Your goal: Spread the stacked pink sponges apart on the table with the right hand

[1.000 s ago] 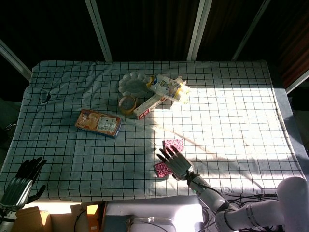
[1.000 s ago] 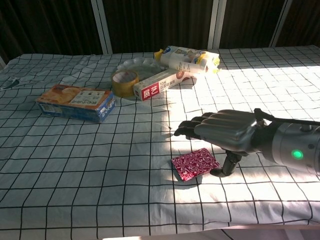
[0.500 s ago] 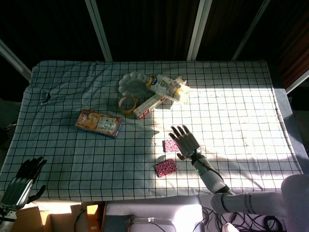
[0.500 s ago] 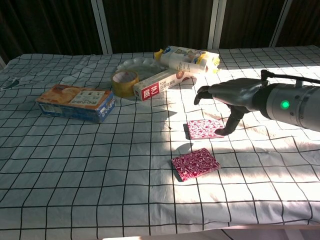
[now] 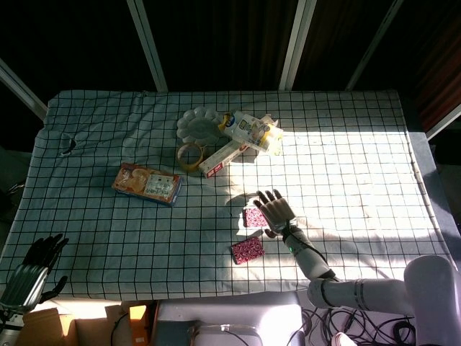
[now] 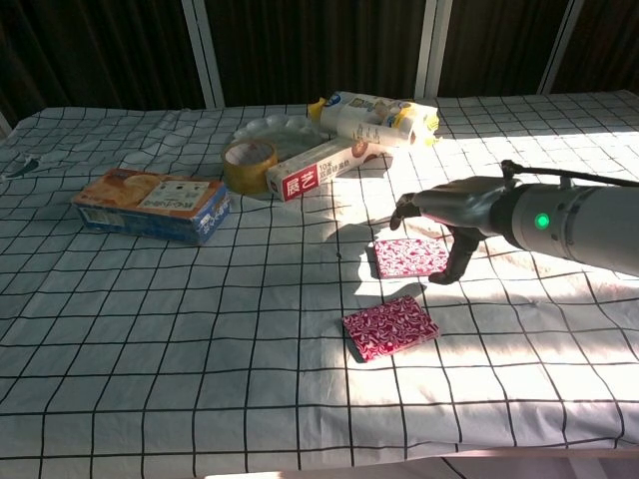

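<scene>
Two pink sponges lie apart on the checked cloth. The farther sponge [image 5: 253, 217] [image 6: 409, 256] sits a short gap beyond the nearer sponge [image 5: 247, 251] [image 6: 390, 327]. My right hand [image 5: 276, 211] [image 6: 454, 212] hovers at the farther sponge's right edge, palm down, fingers spread and holding nothing. Its thumb [image 6: 455, 263] points down to the cloth just right of that sponge; whether it touches is unclear. My left hand [image 5: 32, 270] hangs off the table's near left corner, fingers apart and empty; the chest view does not show it.
At the back middle stand a tape roll [image 6: 250, 163], a white scalloped plate [image 6: 270, 130], a long red-and-white box [image 6: 324, 169] and a yellow-and-white packet [image 6: 377, 117]. A biscuit box [image 6: 152, 204] lies at the left. Bright sunlight covers the cloth's right half.
My right hand left the nearer sponge, moved away from me to the farther one, then dropped lower beside it. Neither sponge has visibly shifted in the last half second. The left hand stayed put.
</scene>
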### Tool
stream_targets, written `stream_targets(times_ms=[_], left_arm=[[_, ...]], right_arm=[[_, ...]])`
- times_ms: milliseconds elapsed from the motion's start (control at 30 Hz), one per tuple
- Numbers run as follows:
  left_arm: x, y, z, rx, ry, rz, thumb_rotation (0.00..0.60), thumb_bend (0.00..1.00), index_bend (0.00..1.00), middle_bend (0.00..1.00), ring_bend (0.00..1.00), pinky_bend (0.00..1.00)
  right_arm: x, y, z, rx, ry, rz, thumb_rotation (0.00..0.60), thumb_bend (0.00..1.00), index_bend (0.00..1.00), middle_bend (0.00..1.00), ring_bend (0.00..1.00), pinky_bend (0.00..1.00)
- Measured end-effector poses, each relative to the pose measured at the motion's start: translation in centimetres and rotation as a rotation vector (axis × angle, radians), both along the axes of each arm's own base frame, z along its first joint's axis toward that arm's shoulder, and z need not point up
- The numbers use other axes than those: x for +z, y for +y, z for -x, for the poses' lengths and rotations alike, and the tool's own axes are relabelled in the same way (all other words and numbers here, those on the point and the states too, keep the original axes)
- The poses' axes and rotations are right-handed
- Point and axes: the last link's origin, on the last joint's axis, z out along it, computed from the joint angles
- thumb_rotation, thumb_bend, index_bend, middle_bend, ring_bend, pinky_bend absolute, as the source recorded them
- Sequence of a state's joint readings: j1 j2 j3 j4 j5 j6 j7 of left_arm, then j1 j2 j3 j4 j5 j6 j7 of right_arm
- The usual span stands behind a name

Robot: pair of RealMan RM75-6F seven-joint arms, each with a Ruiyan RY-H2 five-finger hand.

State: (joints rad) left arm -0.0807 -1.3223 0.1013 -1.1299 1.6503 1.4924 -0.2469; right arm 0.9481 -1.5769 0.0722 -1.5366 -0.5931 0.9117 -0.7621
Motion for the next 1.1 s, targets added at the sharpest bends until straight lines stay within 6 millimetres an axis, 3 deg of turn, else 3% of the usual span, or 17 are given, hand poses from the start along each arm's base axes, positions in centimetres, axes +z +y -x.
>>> stream_targets(times_ms=[700, 1100], left_arm=[[-0.02, 0.02, 0.17, 0.006, 0.000, 0.003, 0.600, 0.37, 0.00, 0.00, 0.00, 0.00], [0.07, -0.05, 0.21, 0.007, -0.001, 0.001, 0.600, 0.37, 0.00, 0.00, 0.00, 0.00]], right_arm=[[-0.44, -0.53, 0.23, -0.030, -0.014, 0.016, 0.600, 0.24, 0.31, 0.00, 0.00, 0.04], [-0.69, -0.55, 0.34, -0.030, 0.004, 0.019, 0.600, 0.24, 0.31, 0.00, 0.00, 0.06]])
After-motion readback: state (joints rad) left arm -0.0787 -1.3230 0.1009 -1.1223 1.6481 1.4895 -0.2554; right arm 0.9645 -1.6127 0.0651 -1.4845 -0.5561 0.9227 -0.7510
